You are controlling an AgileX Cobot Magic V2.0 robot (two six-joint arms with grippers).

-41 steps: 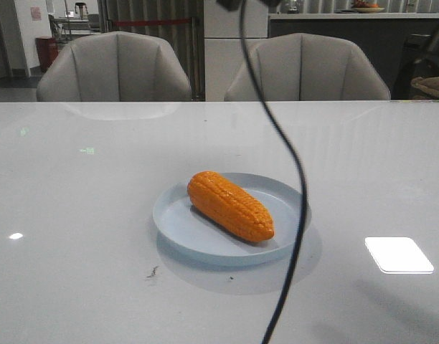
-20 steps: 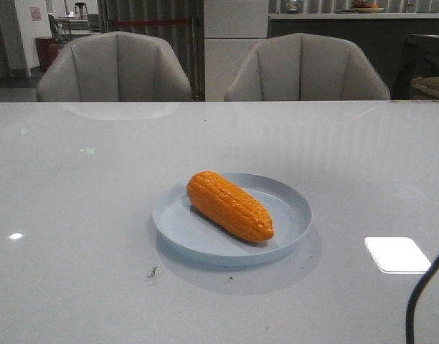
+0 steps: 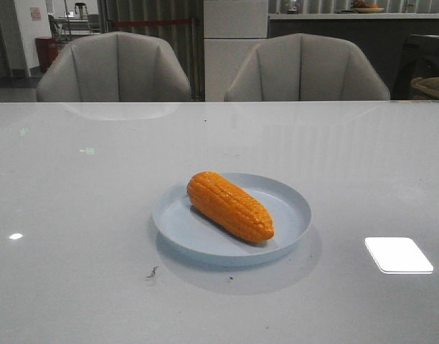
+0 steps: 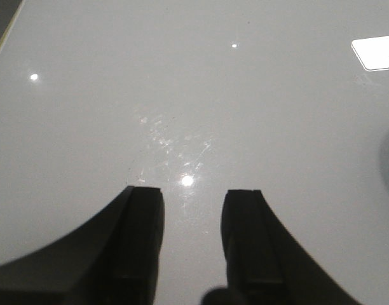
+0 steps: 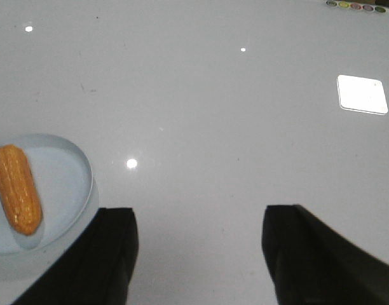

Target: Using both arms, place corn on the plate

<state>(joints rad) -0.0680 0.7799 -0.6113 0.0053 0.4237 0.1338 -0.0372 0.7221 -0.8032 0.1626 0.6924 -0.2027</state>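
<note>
Orange, glossy, plastic-looking corn cob [image 3: 230, 206] lying diagonally inside round pale blue plate [image 3: 291, 204], mid glossy white worktop [image 3: 76, 215]. Likely light, rigid, slippery; best gripped across thick middle. Left claw [image 4: 193, 197] parted narrowly, empty. Right claw [image 5: 199, 219] spread wide, empty, beside plate.

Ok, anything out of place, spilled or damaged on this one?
Nothing stands out. The corn lies whole on the pale blue plate, set diagonally, inside the rim. The only blemish is a small dark mark on the table near the plate. Both grippers, left and right, are open over bare table.
</note>
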